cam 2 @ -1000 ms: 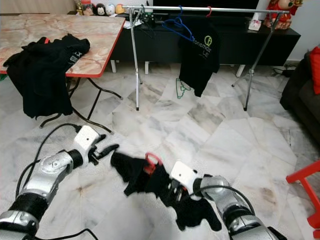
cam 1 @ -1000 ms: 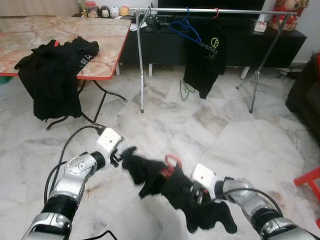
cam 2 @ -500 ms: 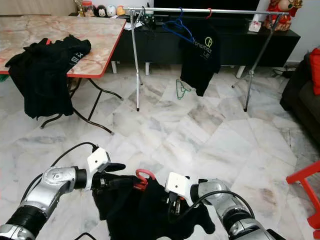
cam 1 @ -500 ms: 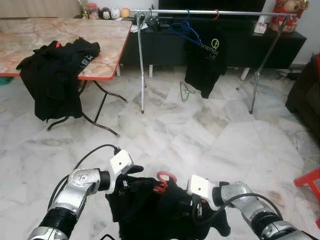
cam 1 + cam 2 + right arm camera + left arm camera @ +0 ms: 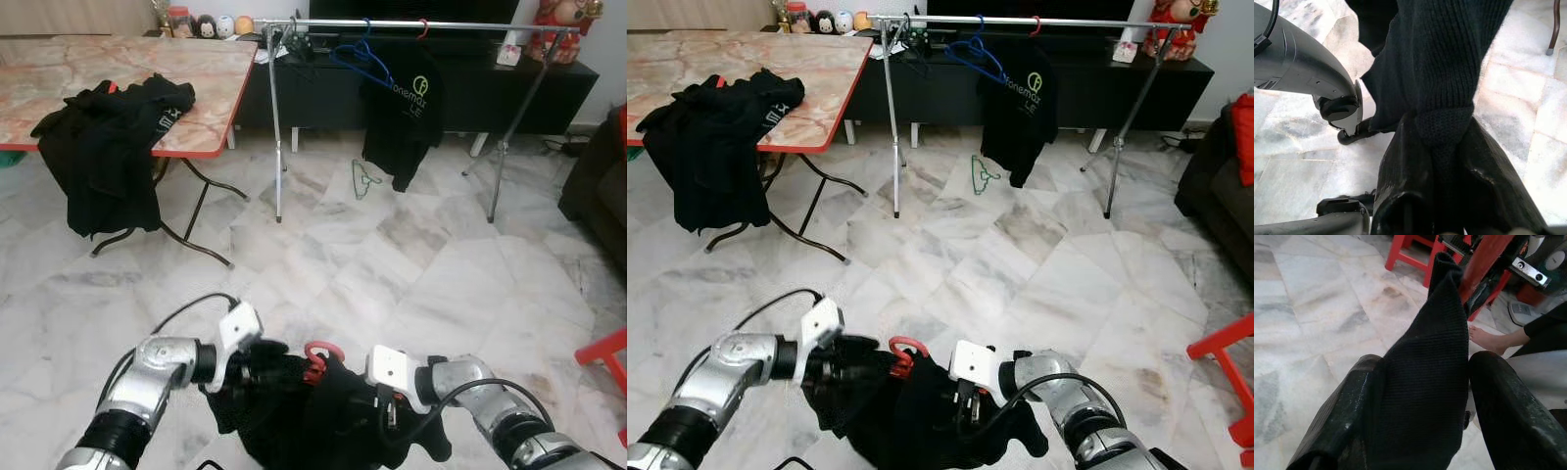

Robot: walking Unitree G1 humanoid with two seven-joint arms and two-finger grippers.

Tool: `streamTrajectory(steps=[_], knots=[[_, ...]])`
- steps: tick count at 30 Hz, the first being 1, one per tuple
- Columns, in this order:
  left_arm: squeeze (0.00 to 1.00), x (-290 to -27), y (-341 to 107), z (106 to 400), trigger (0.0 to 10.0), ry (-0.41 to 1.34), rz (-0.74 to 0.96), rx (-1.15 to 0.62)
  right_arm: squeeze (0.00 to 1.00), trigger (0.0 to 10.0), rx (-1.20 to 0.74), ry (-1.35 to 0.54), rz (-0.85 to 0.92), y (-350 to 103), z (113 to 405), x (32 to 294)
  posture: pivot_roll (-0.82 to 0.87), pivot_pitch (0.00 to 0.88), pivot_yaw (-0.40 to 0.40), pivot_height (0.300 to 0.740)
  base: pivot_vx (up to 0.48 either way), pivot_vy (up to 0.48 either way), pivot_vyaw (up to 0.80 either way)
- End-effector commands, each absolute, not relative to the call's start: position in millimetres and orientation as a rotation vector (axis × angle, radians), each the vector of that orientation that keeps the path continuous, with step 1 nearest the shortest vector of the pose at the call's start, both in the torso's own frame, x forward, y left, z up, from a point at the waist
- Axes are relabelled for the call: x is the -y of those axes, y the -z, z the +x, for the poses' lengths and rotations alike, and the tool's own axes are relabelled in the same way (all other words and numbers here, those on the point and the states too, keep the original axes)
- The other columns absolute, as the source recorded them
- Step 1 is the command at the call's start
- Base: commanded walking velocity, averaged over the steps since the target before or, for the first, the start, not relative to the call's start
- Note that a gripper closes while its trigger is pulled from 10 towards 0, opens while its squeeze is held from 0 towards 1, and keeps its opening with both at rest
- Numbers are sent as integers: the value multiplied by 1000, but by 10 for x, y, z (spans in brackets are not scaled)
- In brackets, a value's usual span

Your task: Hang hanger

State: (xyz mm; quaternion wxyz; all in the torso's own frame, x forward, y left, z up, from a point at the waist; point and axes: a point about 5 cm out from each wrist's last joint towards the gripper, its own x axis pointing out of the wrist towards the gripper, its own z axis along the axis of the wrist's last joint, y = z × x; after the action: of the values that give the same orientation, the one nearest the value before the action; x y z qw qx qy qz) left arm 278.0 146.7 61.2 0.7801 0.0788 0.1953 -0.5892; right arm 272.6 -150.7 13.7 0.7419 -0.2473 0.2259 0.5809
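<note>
Lower centre: left gripper [image 5: 263,358] is open around the black garment and right gripper [image 5: 384,413] clamps it; red hanger [image 5: 316,356] hook protrudes, remainder hidden.

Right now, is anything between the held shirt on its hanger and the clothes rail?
Nothing visible blocks the way: bare marble floor lies between the black shirt on its red hanger, held by the right gripper, and the rail. The table stands off to the left.

Marble table [image 5: 127,69] holds black clothes [image 5: 103,137]; green hanger [image 5: 365,178] on floor [image 5: 392,264]
</note>
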Motion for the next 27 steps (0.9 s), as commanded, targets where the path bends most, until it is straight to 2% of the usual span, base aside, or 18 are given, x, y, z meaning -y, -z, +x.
streamTrajectory(steps=[1, 2, 3, 8, 15, 16, 17, 18, 19, 27], knots=[[361, -1423, -604, 2793, 10000, 1278, 199, -417, 0, 0, -426, -1277, -557, -232, 2793, 1460, -77, 0, -47, 740, 0, 0, 0], [478, -1412, -601, 2797, 10000, 1277, 201, -416, 0, 0, -423, -1279, -556, -235, 2795, 1454, -77, 0, -47, 740, 0, 0, 0], [518, -1387, -589, 2805, 10000, 1274, 207, -417, 0, 0, -418, -1283, -552, -244, 2800, 1443, -77, 0, -47, 740, 0, 0, 0], [439, -1327, -513, 2809, 10000, 1258, 229, -432, 0, 0, -404, -1299, -553, -266, 2814, 1408, -79, 1, -46, 740, 0, 0, 0], [424, -1298, -466, 2781, 10000, 1276, 219, -441, 0, 0, -394, -1309, -556, -277, 2819, 1378, -83, 6, -47, 740, 0, 0, 0], [353, -1295, -465, 2781, 10000, 1277, 220, -440, 0, 0, -393, -1310, -556, -279, 2821, 1374, -83, 6, -47, 740, 0, 0, 0], [353, -1293, -465, 2781, 10000, 1278, 222, -439, 0, 0, -392, -1310, -555, -280, 2822, 1371, -83, 6, -47, 740, 0, 0, 0], [82, -1291, -452, 2781, 10000, 1277, 228, -442, 0, 0, -389, -1311, -556, -284, 2826, 1362, -82, 8, -48, 740, 0, 0, 0], [0, -1290, -445, 2782, 10000, 1275, 234, -443, 0, 0, -388, -1312, -556, -287, 2828, 1358, -82, 8, -48, 740, 0, 0, 0], [0, -1252, -409, 2792, 10000, 1255, 262, -432, 0, 0, -372, -1317, -557, -313, 2848, 1330, -84, 8, -49, 740, 0, 0, 0]])
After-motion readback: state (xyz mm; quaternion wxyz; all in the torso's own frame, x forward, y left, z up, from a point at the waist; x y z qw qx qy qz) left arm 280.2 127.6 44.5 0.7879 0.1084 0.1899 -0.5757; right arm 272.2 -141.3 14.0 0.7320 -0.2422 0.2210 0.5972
